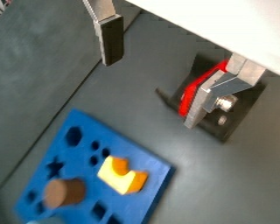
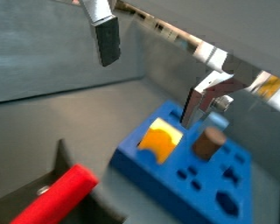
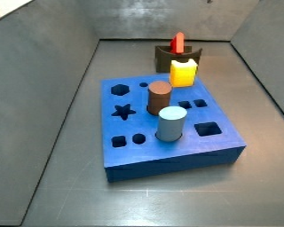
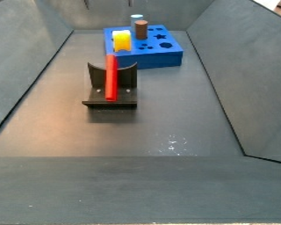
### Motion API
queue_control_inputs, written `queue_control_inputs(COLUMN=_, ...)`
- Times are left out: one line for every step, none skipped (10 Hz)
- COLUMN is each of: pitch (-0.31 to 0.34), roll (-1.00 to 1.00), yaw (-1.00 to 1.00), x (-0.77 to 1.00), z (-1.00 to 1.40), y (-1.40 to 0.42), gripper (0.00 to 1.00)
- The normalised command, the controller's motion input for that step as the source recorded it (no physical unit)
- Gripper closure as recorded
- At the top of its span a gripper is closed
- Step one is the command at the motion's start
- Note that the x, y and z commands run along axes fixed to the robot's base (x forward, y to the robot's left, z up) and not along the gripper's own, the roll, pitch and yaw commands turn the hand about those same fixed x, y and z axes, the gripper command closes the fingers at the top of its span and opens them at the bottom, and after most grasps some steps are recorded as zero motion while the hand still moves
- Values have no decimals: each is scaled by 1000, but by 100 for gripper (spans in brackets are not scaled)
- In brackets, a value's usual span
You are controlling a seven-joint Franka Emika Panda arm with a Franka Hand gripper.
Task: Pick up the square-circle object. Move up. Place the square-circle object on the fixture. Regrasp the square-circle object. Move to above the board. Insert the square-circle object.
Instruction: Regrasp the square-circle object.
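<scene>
Wrist views show the gripper (image 1: pixel 166 74) open and empty, raised above the floor; the red piece (image 4: pixel 109 76) leans on the fixture (image 4: pixel 129 86), ready for regrasp.

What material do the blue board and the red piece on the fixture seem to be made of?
The blue board looks like matte plastic or dense foam: even colour, no glare, clean cut-outs. The red piece looks like smooth plastic with a slight sheen. The end effector, above the floor beside the fixture, holds nothing.

Gripper (image 1: pixel 160 66) w/ nothing between fingers, above floor betw. board (image 1: pixel 60 144) & fixture (image 1: pixel 219 122), square-circle object (image 4: pixel 110 76) on fixture.
</scene>
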Motion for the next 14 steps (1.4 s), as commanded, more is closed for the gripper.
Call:
queue_control_inputs(pitch=34, roll=1000, yaw=35, x=-22, z=9, y=-25, gripper=0)
queue_control_inputs(pitch=30, roll=1000, yaw=35, x=-30, z=5, y=-32, gripper=0)
queue_control_inputs(pitch=26, roll=1000, yaw=35, x=-39, z=14, y=-29, gripper=0)
queue_control_inputs(pitch=18, roll=1000, yaw=36, x=-41, z=7, y=-24, gripper=0)
queue_control_inputs(pitch=13, roll=1000, yaw=37, x=-41, z=4, y=-24, gripper=0)
queue_control_inputs(pitch=8, roll=1000, yaw=38, x=-38, z=7, y=-22, gripper=0)
queue_control_inputs(pitch=2, roll=1000, yaw=38, x=-35, z=10, y=-21, gripper=0)
queue_control_inputs(pitch=-5, roll=1000, yaw=41, x=-27, z=8, y=-19, gripper=0)
queue_control_inputs(pitch=-6, roll=1000, yaw=41, x=-27, z=7, y=-18, gripper=0)
queue_control_inputs(pitch=-4, roll=1000, yaw=43, x=-22, z=12, y=-19, gripper=0)
queue_control_inputs(pitch=-1, roll=1000, yaw=44, x=-16, z=15, y=-18, gripper=0)
queue_control_inputs(pitch=4, roll=1000, yaw=46, x=2, z=7, y=-20, gripper=0)
queue_control_inputs(pitch=9, roll=1000, yaw=47, x=9, z=1, y=-20, gripper=0)
queue_control_inputs(pitch=20, roll=1000, yaw=52, x=30, z=-5, y=-23, gripper=0)
